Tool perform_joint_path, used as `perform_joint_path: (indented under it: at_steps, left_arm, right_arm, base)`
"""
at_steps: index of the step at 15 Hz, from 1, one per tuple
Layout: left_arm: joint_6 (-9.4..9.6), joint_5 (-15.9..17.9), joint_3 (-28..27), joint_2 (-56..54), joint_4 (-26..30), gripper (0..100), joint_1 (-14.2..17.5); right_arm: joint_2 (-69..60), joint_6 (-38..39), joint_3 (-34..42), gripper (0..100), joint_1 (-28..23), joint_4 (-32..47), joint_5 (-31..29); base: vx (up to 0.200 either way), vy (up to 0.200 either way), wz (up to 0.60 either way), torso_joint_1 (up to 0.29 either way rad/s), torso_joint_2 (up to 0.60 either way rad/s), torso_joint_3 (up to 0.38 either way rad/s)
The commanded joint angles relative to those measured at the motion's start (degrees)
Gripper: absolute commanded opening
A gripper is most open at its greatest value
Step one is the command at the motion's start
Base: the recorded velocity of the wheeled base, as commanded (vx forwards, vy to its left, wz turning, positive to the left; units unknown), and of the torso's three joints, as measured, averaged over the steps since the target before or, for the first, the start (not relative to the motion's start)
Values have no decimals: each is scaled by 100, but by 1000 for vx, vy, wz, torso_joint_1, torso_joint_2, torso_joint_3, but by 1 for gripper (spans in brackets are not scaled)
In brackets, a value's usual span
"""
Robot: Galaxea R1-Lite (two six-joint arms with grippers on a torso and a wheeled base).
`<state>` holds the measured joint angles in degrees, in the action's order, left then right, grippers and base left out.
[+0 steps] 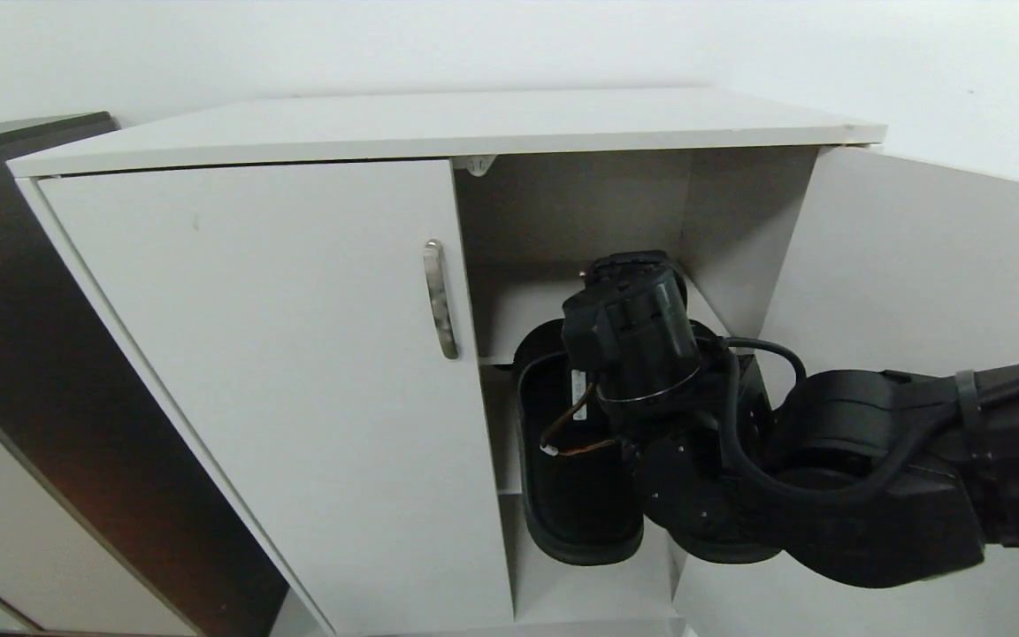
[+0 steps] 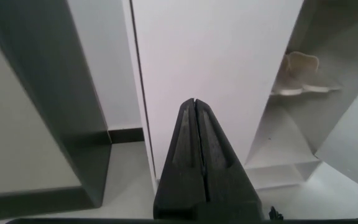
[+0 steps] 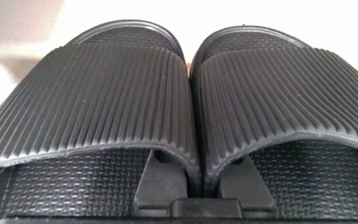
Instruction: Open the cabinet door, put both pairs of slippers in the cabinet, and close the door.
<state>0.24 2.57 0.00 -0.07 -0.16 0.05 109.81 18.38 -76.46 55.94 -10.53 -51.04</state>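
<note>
The right gripper (image 3: pixel 201 186) holds the black slippers (image 3: pixel 129 93) in the cabinet (image 1: pixel 439 124).
Its fingers (image 3: pixel 157 183) reach one into each slipper and pinch the touching inner walls, their tips hidden under the ribbed straps. The pair is in the open right half, at the shelf edge. The left gripper (image 2: pixel 195 143), fingers pressed together, faces the closed door (image 1: pixel 279 372).

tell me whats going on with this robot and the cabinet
The right gripper holds a pair of black slippers clamped together, at the open right half of the cabinet. A pale pair already lies on a shelf inside. The left door is shut, and the left gripper is shut on nothing, in front of it.
</note>
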Motion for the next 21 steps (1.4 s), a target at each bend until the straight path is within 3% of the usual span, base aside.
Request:
perform_joint_path:
  at_steps: [1,4,9,17,21]
  left_arm:
    - [2,-2,0,7,-2,0,4]
    - [2,-2,0,7,-2,0,-5]
    - [2,-2,0,7,-2,0,4]
    - [-24,-11,0,7,-2,0,-5]
    - [-24,-11,0,7,-2,0,-5]
  right_arm:
    - [-4,-1,-18,0,-4,-1,-2]
    - [-4,-10,-27,0,-4,-1,-11]
    - [40,-142,-159,0,-92,-124,33]
    - [963,-696,-1732,0,-831,-63,367]
    - [1236,-766,-2048,0,-998,-63,481]
  base:
    - [200,0,0,2,-2,7]
    - [200,0,0,5,5,4]
    - [0,0,0,0,0,0]
    - [0,0,0,0,0,0]
    - [0,0,0,0,0,0]
